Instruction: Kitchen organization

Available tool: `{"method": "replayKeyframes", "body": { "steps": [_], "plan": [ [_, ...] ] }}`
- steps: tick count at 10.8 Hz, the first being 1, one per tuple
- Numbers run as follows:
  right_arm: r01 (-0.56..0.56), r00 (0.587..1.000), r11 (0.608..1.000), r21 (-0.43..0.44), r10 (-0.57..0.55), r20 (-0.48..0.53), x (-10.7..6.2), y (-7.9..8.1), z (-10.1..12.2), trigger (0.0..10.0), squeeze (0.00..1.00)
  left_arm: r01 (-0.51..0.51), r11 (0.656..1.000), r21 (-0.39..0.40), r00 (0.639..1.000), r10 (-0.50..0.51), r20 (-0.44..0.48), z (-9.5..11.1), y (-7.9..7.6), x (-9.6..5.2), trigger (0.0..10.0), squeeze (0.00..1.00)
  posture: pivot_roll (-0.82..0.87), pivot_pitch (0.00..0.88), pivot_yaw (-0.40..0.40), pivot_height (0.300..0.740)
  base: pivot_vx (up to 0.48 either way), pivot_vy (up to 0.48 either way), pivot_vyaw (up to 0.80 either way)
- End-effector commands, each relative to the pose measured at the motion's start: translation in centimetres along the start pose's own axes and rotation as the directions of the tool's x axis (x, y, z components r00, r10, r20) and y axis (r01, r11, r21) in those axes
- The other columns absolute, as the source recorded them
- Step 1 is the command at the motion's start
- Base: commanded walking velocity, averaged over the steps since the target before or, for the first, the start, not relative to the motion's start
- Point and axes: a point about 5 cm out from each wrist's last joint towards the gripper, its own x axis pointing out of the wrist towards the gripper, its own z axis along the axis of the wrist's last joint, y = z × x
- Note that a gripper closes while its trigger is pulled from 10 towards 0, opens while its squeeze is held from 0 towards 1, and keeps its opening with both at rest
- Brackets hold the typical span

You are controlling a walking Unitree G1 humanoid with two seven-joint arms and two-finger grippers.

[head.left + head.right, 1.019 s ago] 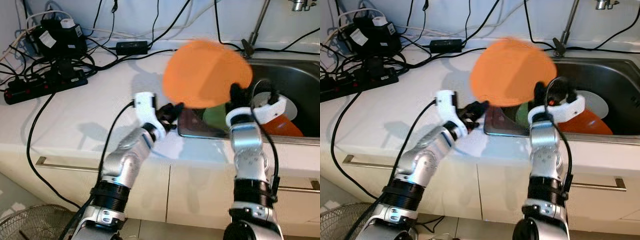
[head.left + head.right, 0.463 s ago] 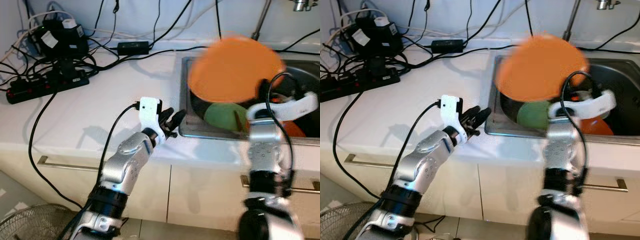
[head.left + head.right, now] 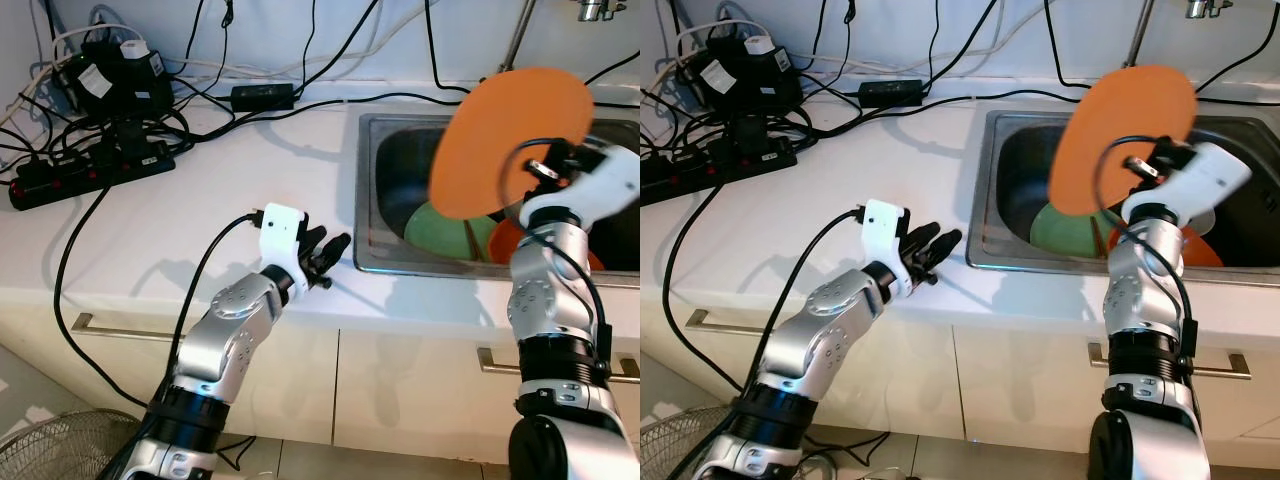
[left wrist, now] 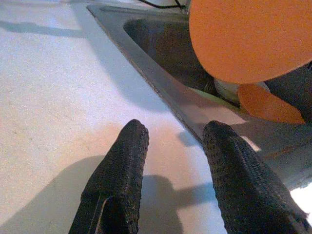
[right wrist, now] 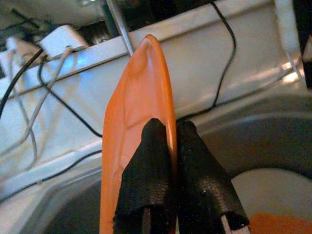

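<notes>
My right gripper (image 5: 168, 146), clamped on orange plate (image 3: 510, 140), held on edge above sink (image 3: 400, 135).
Plate at 12 o'clock from my right wrist, rim pinched between both fingers (image 5: 146, 161). Below it in the sink: green plate (image 3: 445, 228) at 7 o'clock, a second orange dish (image 3: 500, 240) at 6 o'clock. My left gripper (image 4: 170, 161), fingers apart and empty, over counter (image 3: 190, 220) just beside sink rim, at 9 o'clock. Power strip (image 3: 90, 170) and cables, far 10 o'clock.
</notes>
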Motion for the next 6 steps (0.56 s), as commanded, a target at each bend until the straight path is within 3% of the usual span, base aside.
{"method": "replayKeyframes", "body": {
  "steps": [1,3,6],
  "plan": [
    [-0.064,0.996,0.995,-0.076,0.069,0.065,0.5,1.6,1.0,10.0,0.0,0.016,1.0,0.024,1.0,-0.016,-0.005,0.2,-0.4,-0.2,10.0,0.0,0.1,0.0,0.055,0.74,0.0,0.0,0.0],
    [-0.14,0.99,0.975,-0.172,0.142,-0.001,-0.2,2.8,-1.1,10.0,0.0,0.026,0.997,0.07,0.999,-0.024,-0.028,0.1,-0.6,-0.5,10.0,0.0,0.11,0.0,0.051,0.74,0.0,0.0,0.0],
    [-0.192,0.98,0.96,-0.205,0.175,-0.097,-1.5,3.3,-4.0,10.0,0.0,0.041,0.99,0.136,0.998,-0.034,-0.049,0.0,-0.9,-0.7,10.0,0.0,0.12,0.0,0.052,0.74,0.0,0.0,0.0]
  ]
}}
